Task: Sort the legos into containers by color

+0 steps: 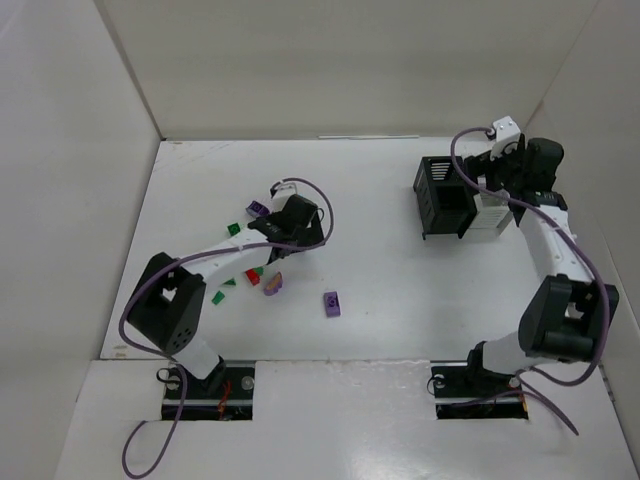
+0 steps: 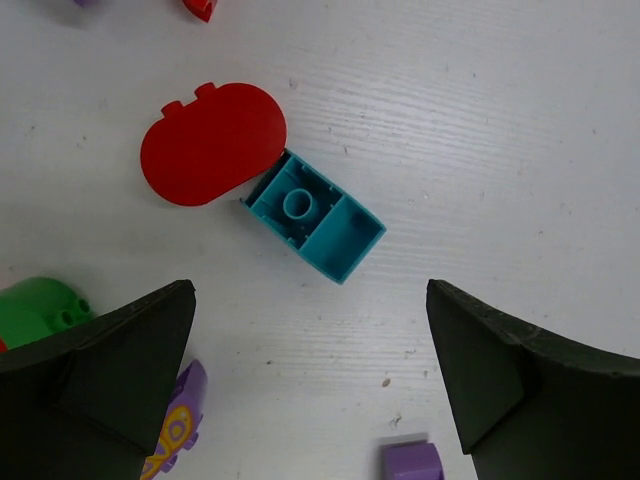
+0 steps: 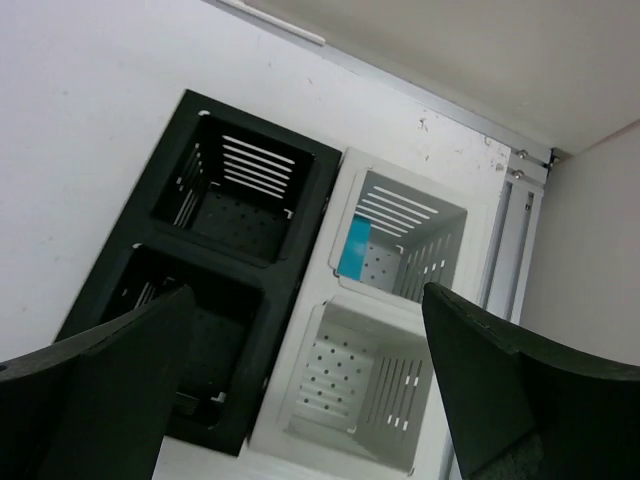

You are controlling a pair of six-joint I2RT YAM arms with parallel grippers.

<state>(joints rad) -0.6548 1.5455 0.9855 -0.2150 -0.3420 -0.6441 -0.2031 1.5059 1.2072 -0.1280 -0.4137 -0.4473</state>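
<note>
The left gripper (image 2: 310,300) holds its jaws apart with the teal lego (image 2: 315,215) lying ahead of their gap at frame centre on the counter (image 2: 480,120), touching a red lego (image 2: 212,143), apparently aligned for pickup, while the right gripper (image 3: 307,300), jaws also apart, hovers above the containers (image 3: 215,248).

No writing, number, brand or label can be read in any of the views. The only printed mark is a yellow pattern on a small purple plastic brick (image 2: 183,415) lying on the white surface at the lower left of the left wrist view. The mark is partly hidden, and what shows is a few curved lines, not letters or digits that can be made out.
</note>
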